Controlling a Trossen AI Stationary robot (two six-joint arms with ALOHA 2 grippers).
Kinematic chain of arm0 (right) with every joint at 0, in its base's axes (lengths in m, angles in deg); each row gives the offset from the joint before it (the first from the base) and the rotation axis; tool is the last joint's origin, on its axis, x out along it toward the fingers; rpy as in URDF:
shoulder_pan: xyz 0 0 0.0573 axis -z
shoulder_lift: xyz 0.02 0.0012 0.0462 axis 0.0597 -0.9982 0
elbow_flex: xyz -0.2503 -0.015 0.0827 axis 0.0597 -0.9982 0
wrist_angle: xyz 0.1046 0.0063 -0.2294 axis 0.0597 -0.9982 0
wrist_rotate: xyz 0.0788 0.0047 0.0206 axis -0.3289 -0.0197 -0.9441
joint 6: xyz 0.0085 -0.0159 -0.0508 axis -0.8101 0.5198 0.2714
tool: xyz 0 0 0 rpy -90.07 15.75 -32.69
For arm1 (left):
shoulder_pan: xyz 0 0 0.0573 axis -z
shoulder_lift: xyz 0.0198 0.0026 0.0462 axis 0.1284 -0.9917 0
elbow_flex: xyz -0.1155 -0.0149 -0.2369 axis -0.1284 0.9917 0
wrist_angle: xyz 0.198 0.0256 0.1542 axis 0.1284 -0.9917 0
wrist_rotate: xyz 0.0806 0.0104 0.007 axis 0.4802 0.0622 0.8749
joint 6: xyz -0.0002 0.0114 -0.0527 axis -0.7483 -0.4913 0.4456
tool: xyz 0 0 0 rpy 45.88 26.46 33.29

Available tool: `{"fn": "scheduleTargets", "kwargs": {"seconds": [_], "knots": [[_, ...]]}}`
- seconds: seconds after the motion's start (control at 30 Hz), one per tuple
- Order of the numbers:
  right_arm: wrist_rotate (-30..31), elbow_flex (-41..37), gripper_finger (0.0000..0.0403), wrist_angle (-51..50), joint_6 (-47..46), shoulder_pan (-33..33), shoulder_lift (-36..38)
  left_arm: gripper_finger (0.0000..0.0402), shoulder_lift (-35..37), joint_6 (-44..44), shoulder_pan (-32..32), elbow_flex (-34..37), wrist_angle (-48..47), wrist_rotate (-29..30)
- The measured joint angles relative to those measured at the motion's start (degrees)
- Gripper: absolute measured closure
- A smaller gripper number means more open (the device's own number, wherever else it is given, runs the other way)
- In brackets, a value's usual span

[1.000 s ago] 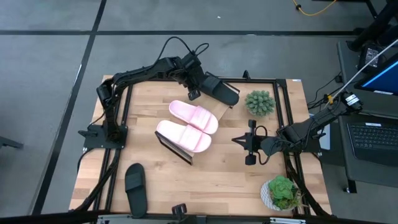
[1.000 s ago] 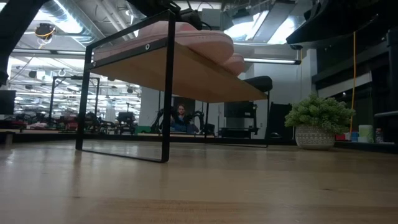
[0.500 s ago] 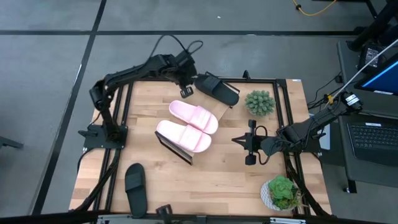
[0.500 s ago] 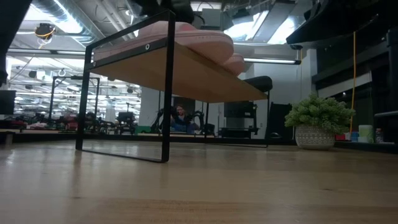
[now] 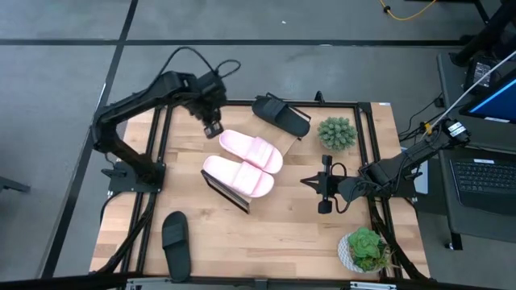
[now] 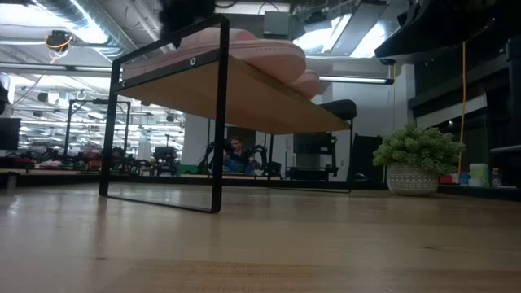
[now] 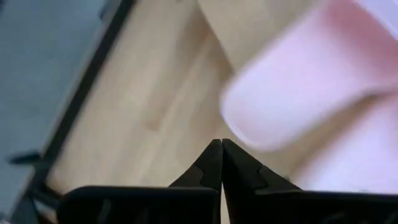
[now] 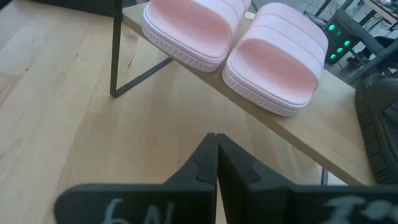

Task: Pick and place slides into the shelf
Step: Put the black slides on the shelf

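Two pale pink slides (image 5: 251, 151) (image 5: 239, 176) lie side by side, soles down, on the slanted wooden shelf (image 5: 289, 144). A black slide (image 5: 280, 115) lies at the shelf's far end, seen in the right wrist view (image 8: 378, 124) beyond the pink slides (image 8: 280, 56). A second black slide (image 5: 176, 243) lies flat on the table at the near left. My left gripper (image 5: 211, 127) hangs shut above the table, just left of the farther pink slide (image 7: 292, 93), holding nothing. My right gripper (image 5: 325, 193) waits shut to the right of the shelf.
One potted plant (image 5: 336, 133) stands just right of the shelf's far end, another (image 5: 364, 248) at the near right corner. Black frame rails (image 5: 367, 153) run along the table's edges. Bare tabletop (image 5: 282, 234) lies in front of the shelf.
My left gripper has drawn away from the black slide at the shelf's far end, going up and toward the table's left edge, its fingers shut throughout. The black slide has stayed where it lay. The right arm has kept still.
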Motion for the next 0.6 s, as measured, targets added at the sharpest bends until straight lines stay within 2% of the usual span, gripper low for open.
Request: {"fn": "scheduleTargets", "kwargs": {"seconds": [0.3,0.43,0.6], "knots": [[-0.02,0.0,0.0379,0.8,-0.53,0.0,0.0,0.0401,2.56,9.04,14.38,0.01,-7.91,-0.74],[-0.04,0.0,0.0385,0.8,-1.39,0.0,0.0,0.0401,2.68,13.3,22.16,0.81,-7.99,-0.75],[-0.09,0.0,0.0398,0.78,-0.09,0.0,0.0,0.0401,2.67,21.69,31.33,5.55,-7.43,-0.21]]}}
